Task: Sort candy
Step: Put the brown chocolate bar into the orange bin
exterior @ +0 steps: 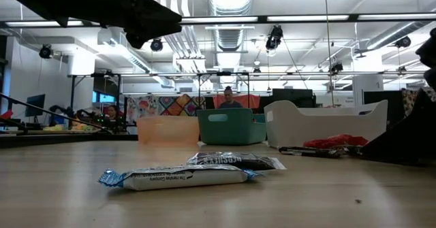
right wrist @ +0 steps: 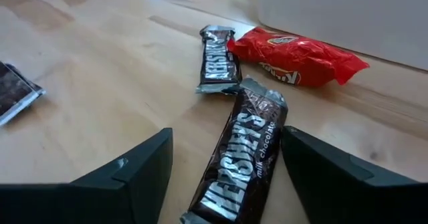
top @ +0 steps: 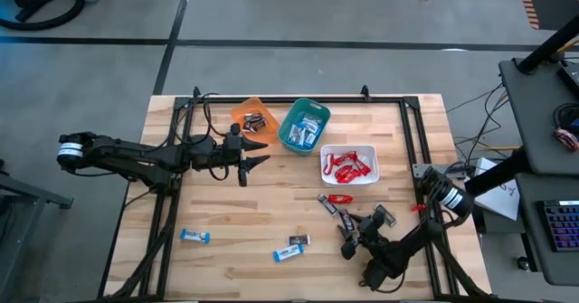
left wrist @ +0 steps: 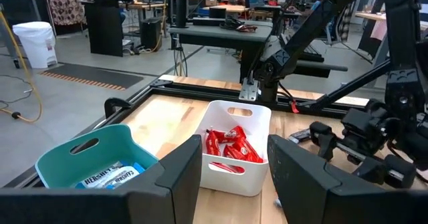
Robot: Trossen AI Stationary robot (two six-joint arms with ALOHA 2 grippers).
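Observation:
A dark Hershey's bar lies flat on the wooden table. My right gripper is open low over it, one finger on each side, coming from the table's near side. Beyond it lie a second dark bar and a red candy, close to the white bin of red candy. Two blue-and-white bars and a dark one lie near the front edge. My left gripper hangs open and level above the table, beside the orange bin.
The teal bin with blue-and-white candy stands between the orange and white bins at the back. A black metal frame runs around the tabletop. Bare wood lies at the middle and left front. People sit in the room behind.

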